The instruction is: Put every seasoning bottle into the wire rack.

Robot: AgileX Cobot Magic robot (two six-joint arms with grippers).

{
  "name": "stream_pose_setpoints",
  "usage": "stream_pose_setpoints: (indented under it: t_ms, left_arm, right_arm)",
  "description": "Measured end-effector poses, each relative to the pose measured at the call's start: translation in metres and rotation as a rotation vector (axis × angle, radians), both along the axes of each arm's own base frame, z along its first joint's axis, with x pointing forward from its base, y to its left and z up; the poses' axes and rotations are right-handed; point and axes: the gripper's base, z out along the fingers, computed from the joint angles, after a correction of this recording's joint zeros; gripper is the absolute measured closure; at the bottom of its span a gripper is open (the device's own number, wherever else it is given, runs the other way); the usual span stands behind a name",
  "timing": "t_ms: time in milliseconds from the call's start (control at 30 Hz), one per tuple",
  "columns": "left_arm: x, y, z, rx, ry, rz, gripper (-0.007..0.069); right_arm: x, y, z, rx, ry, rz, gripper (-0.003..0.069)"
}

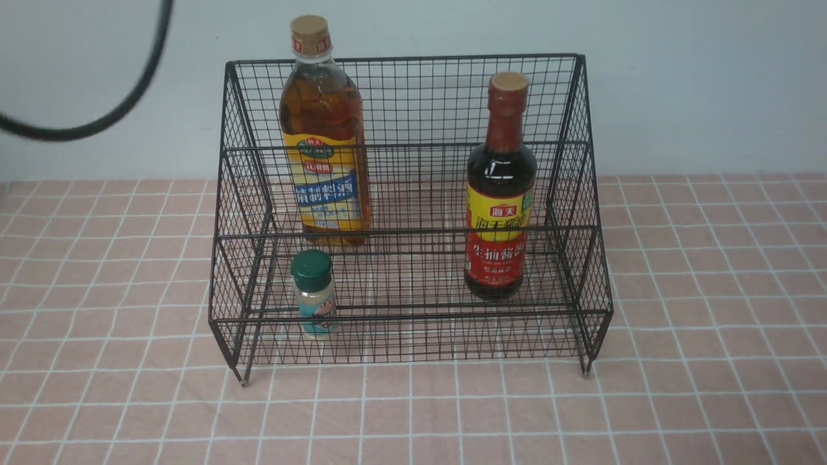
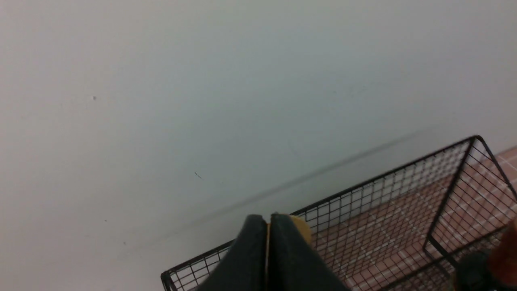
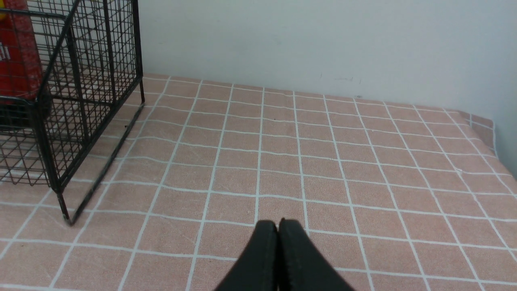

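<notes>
Bottles all stand upright inside the wire rack [image 1: 413, 213]: amber bottle [image 1: 326, 148] on the upper tier, soy-sauce bottle [image 1: 499, 200] and shaker jar [image 1: 314, 294] below. Left claw [image 2: 268, 250] and right claw [image 3: 278, 250] are clenched empty. Judged complete; any retreat should clear the mesh.

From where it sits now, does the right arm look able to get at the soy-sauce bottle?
Probably yes. The soy-sauce bottle stands at the right end of the wire rack, whose top is open, and the right gripper, shut and empty, hangs over bare cloth beside it.
</notes>
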Motion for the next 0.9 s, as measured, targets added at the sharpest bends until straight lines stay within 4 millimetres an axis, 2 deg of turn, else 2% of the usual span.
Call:
stream_pose_setpoints:
  t_ms: [167,267,400,500,533,600,733,900]
  left_arm:
    - [-0.028,0.004,0.018,-0.031,-0.018,0.0,0.0631]
    - [-0.033,0.004,0.016,-0.025,0.028,-0.013,0.0631]
    - [-0.031,0.001,-0.016,0.008,0.199,-0.042,0.0631]
    - [-0.027,-0.001,-0.053,0.016,0.32,-0.058,0.0631]
    - [-0.027,-0.001,-0.052,0.014,0.318,-0.059,0.0631]
    - [-0.024,-0.004,-0.079,-0.002,0.372,-0.074,0.0631]
    - [-0.019,-0.008,-0.11,-0.09,0.41,-0.069,0.0631]
    - [-0.017,-0.012,-0.127,-0.119,0.427,-0.1,0.0631]
  right_arm:
    - [0.0,0.0,0.0,0.0,0.0,0.0,0.0673]
    - [0.0,0.0,0.0,0.0,0.0,0.0,0.0673]
    - [0.0,0.0,0.0,0.0,0.0,0.0,0.0673]
    - [0.0,0.0,0.0,0.0,0.0,0.0,0.0673]
    - [0.0,0.0,0.0,0.0,0.0,0.0,0.0673]
    - [0.0,0.0,0.0,0.0,0.0,0.0,0.0673]
    - [0.0,0.0,0.0,0.0,0.0,0.0,0.0673]
    - [0.0,0.0,0.0,0.0,0.0,0.0,0.0673]
